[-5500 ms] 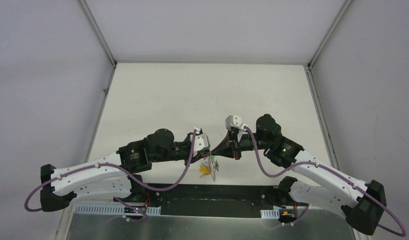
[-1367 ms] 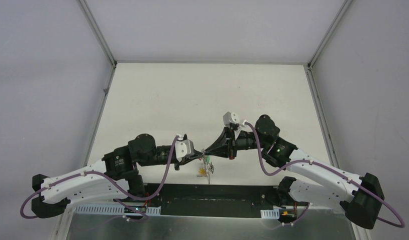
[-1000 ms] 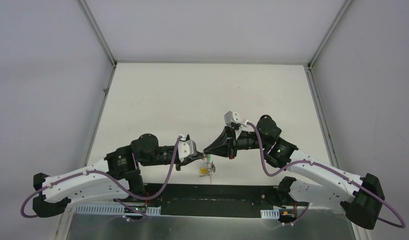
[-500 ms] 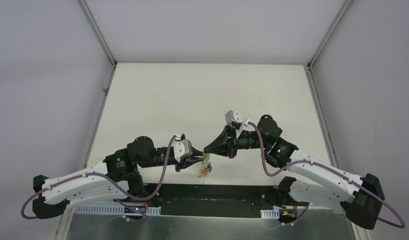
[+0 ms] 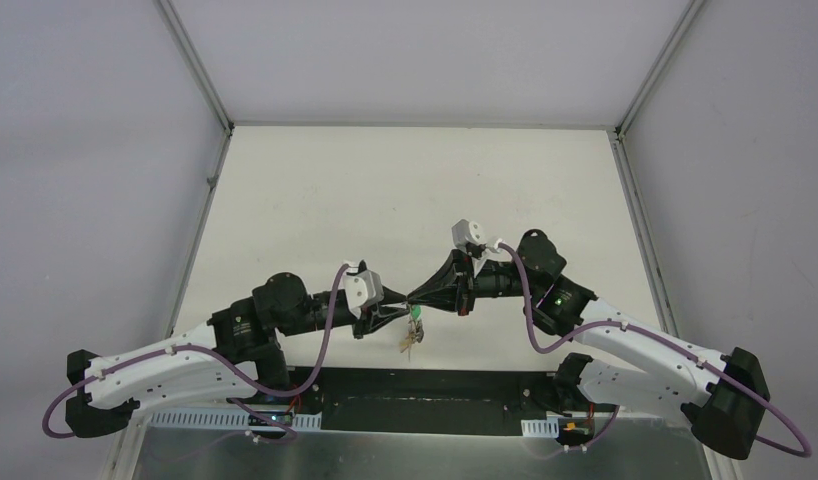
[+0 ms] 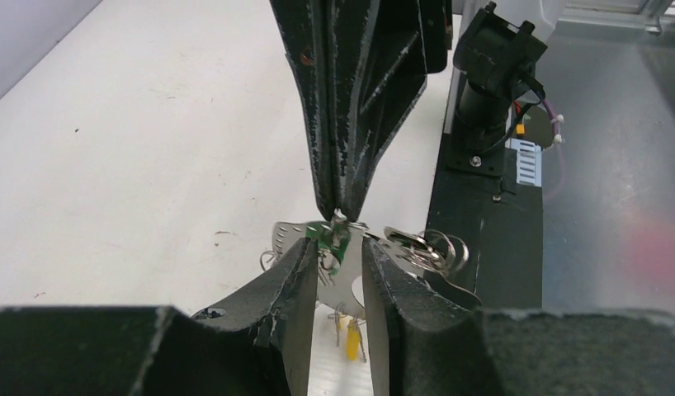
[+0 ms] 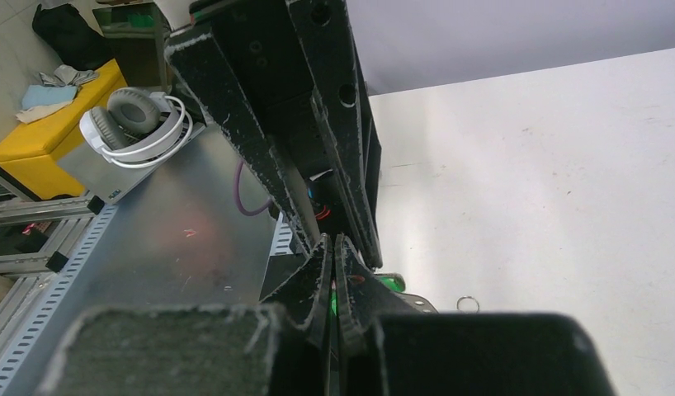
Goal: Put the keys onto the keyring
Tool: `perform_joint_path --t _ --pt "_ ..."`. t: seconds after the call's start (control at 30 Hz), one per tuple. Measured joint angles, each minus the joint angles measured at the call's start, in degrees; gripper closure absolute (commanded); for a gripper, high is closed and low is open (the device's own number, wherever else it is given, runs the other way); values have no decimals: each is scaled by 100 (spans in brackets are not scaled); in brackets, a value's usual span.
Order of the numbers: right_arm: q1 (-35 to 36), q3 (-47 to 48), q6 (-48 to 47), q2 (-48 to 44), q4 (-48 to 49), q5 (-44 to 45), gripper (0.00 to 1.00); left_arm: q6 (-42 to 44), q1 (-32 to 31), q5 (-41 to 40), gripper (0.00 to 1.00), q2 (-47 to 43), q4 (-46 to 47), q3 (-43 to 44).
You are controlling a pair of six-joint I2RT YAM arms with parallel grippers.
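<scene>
**A:** Jaws of the left gripper (image 6: 337, 245) stand a little apart on either side of the green key (image 6: 328, 236), not visibly pressing it. The right gripper (image 6: 341, 208) is pinched tight just above. I'd judge it holds the ring (image 6: 342, 219), though the wire is hard to see there.

**B:** So how far along is it?

**A:** The bunch (image 5: 412, 336) hangs above the table (image 6: 111, 124), with a yellow key (image 6: 351, 341) dangling lowest. The green key looks threaded or nearly so, but I can't confirm it.

**B:** And the black key?

**A:** I can't pick it out. It is either hidden in the bunch or not yet on.
</scene>
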Motion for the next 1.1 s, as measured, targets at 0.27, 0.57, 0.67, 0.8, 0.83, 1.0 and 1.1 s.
perform_joint_path --t 0.27,0.57,0.67,0.8,0.83,1.0,1.1 --pt "0 0 13 0 7 -2 100 -81 0 -81 81 -116 179 0" --pt "0 -2 13 0 2 0 100 -76 0 -79 100 -125 164 2" --pt "0 -37 13 0 2 2 93 -76 0 -79 100 -76 55 59" --pt "0 -66 13 -7 -9 48 61 -92 0 -109 100 74 -356 317" --pt "0 -66 24 -31 -13 90 55 -94 0 -138 100 136 -520 407" --pt "0 -66 9 -229 -55 321 40 -81 0 -214 100 710 -1705 1250" --pt "0 -66 0 -291 -87 424 39 -31 0 -205 100 1145 -2411 1921"
